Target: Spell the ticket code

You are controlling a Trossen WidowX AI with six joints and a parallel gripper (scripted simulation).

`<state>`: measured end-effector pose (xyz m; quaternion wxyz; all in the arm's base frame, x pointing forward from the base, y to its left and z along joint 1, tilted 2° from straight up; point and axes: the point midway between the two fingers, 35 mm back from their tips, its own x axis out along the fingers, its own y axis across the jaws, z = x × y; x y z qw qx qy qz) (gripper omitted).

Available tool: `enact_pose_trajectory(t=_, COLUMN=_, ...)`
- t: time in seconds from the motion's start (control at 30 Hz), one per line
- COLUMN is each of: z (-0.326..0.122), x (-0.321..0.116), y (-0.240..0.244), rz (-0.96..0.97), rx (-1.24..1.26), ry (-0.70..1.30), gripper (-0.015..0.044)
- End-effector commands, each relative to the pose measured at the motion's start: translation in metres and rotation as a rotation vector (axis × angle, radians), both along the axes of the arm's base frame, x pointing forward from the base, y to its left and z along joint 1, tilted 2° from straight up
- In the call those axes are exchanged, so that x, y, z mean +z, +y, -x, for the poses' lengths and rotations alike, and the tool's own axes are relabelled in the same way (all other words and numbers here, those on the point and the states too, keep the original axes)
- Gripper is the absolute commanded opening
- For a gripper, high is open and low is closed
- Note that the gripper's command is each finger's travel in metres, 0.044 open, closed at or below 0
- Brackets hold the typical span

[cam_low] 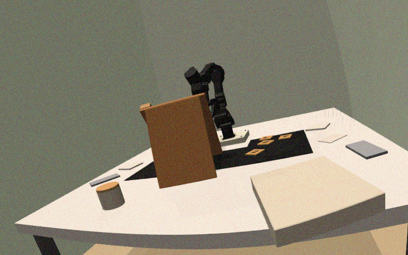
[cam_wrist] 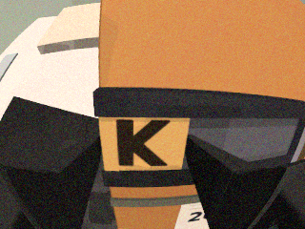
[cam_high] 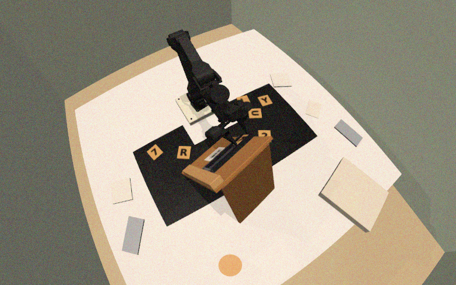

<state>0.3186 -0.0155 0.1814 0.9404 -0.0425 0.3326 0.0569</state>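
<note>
The brown slanted board [cam_high: 250,148] [cam_low: 180,144] [cam_wrist: 200,43] carries a dark letter rail [cam_high: 218,159] [cam_wrist: 200,102]. My gripper [cam_wrist: 143,140] is shut on the K tile [cam_wrist: 110,143], which reads upright between the rail's two dark lips, at the rail's end on the left of the wrist view. The channel beyond it looks empty. The white ticket [cam_high: 211,155] [cam_wrist: 187,223] is mostly hidden in the wrist view; its print is unreadable in the top view. Tiles 7 [cam_high: 154,152], R [cam_high: 183,152], Y [cam_high: 265,100], U [cam_high: 255,113] and a partly hidden 2 [cam_high: 264,133] lie on the black mat [cam_high: 158,187] [cam_low: 288,150].
Another tile [cam_high: 244,98] is partly hidden behind the arm. A large beige block [cam_high: 354,195] [cam_low: 315,192] [cam_wrist: 76,26], grey slabs [cam_high: 348,133] [cam_high: 133,235], pale thin squares and a round orange-topped can [cam_high: 230,265] [cam_low: 110,195] stand around the mat.
</note>
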Motion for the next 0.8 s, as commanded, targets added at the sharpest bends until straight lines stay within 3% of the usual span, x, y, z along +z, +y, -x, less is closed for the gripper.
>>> enact_pose_trajectory(t=0.0, z=0.000, x=0.000, y=-0.001, rz=0.001, rx=0.008, ry=0.002, gripper=0.0000)
enact_pose_trajectory(t=0.77, z=-0.002, x=0.000, y=-0.013, rz=0.002, rx=0.008, ry=0.002, gripper=0.0000)
